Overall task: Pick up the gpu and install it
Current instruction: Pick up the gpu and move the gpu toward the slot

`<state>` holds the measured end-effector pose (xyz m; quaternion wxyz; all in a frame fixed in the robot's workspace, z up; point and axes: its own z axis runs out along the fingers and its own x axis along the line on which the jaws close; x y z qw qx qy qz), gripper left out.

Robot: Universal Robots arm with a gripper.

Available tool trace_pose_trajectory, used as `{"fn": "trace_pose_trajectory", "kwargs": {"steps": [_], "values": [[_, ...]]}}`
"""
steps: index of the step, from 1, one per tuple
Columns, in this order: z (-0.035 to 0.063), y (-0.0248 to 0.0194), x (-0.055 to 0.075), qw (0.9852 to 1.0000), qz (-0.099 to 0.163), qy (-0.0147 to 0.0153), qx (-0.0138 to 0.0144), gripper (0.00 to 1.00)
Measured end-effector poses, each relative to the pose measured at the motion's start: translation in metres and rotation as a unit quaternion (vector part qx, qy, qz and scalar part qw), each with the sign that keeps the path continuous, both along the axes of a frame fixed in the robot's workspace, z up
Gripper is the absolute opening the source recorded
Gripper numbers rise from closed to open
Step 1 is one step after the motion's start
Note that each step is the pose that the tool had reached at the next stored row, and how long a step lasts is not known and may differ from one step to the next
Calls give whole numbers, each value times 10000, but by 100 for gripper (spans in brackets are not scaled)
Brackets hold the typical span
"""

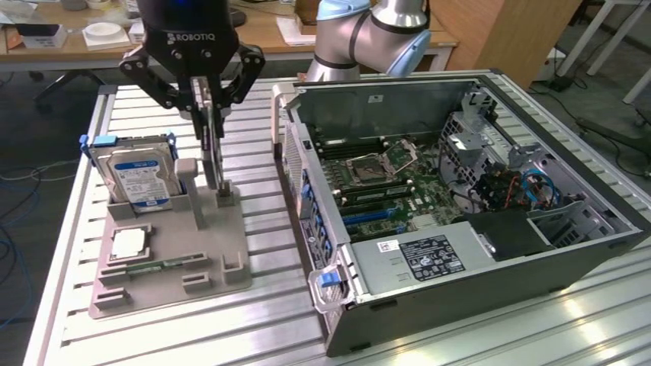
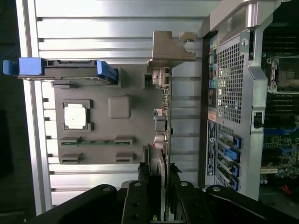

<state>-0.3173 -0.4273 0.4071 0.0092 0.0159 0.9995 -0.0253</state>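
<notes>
The gpu (image 1: pixel 212 152) is a thin dark card held on edge above the grey holder tray (image 1: pixel 173 286). My gripper (image 1: pixel 206 95) hangs straight above it, with a finger on each side of the card's upper edge, shut on it. In the wrist view the gpu (image 2: pixel 164 116) runs edge-on from between my fingers (image 2: pixel 144 186) to its metal bracket (image 2: pixel 173 44) at the far end. Its lower edge hangs above the holder's posts. The open computer case (image 1: pixel 458 191) lies to the exterior view's right, motherboard (image 1: pixel 382 175) exposed.
The holder tray (image 2: pixel 100 154) carries a hard drive (image 1: pixel 137 171) with blue rails, a processor chip (image 1: pixel 130 244) and a green memory stick (image 1: pixel 163 264). The case wall (image 2: pixel 233 93) stands close beside the card. A cluttered desk (image 1: pixel 61 38) lies behind the slatted table.
</notes>
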Motion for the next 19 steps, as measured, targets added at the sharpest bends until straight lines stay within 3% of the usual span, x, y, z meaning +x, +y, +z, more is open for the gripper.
{"fn": "trace_pose_trajectory", "kwargs": {"steps": [13, 19], "values": [[147, 0, 0, 10000, 0, 0, -13, 26], [155, 0, -1, 10000, 0, 0, -14, 26]]}}
